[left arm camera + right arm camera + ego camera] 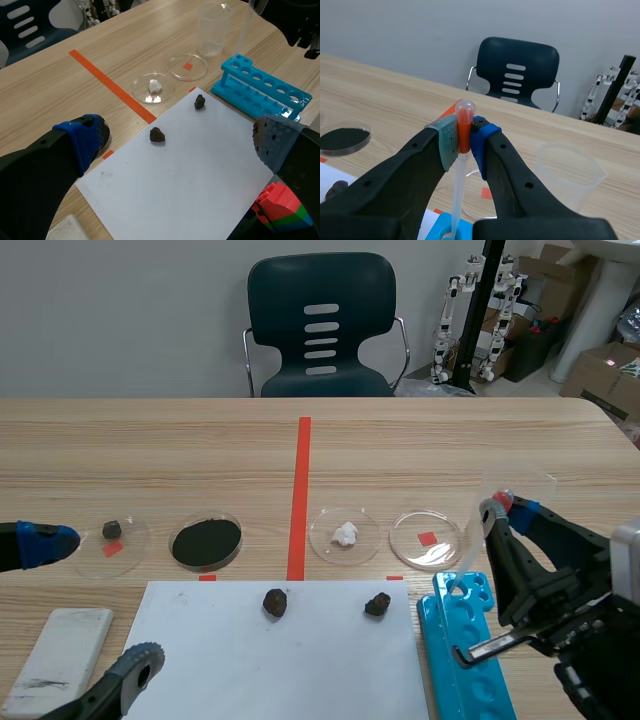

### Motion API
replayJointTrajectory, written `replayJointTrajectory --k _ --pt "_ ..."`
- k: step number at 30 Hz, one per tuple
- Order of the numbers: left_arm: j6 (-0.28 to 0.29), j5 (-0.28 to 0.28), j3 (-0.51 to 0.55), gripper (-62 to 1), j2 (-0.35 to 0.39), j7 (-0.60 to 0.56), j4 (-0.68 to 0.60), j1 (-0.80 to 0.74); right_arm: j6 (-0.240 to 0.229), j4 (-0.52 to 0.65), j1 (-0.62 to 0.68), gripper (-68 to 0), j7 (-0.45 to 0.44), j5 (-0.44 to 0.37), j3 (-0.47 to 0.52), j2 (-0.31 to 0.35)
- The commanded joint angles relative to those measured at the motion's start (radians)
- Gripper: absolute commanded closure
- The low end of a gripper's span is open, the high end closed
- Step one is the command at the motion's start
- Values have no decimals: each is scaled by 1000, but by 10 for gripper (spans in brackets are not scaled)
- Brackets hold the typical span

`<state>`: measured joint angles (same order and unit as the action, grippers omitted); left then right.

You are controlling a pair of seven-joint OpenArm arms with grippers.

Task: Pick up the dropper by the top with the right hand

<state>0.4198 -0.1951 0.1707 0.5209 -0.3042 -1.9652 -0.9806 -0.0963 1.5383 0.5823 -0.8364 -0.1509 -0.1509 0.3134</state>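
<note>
Right gripper [465, 140] is closed on the dropper [464, 122], which is clamped at the orange-red bulb at its top between the 2 pads [449, 142]. Dropper is held near upright, with its clear tube running down toward a hole of the blue tube rack [478, 690]. Whether the tip is inside the hole or just above it cannot be confirmed. Rack is stood on the tabletop [150, 450] at the robot's right, with a clear beaker [570, 172] just beyond it. Left gripper [177, 142] is open with nothing held, low over the left side, well apart from the dropper.

Handling, as judged: dropper is expected to be very light, thin plastic. Bulb is soft and would be squashed by a hard squeeze. Tube is slim and smooth and likely to flex. Hold is best taken on the bulb at mid-height, as shown, with light pressure. A straight-up lift is advised so the tube is not snagged on the rack.
</note>
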Motion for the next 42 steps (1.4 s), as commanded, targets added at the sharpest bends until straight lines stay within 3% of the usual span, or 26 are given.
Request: replayJointTrajectory --k 1,18,21,27,42 --pt "-2 -11 -3 -622 -3 -17 -10 3 0 50 21 -62 -15 -11 18 14" --pt "-2 -11 -3 -622 -3 -17 -10 3 0 340 322 -62 56 21 58 27" --pt "-2 -11 -3 -622 -3 -17 -10 3 0 376 383 -62 55 74 58 27" --pt "-2 -11 -3 -622 -3 -17 -10 3 -1 407 478 -62 43 114 58 27" --pt "-2 -11 -3 -622 -3 -17 -10 3 -3 412 617 -62 -82 108 134 27"
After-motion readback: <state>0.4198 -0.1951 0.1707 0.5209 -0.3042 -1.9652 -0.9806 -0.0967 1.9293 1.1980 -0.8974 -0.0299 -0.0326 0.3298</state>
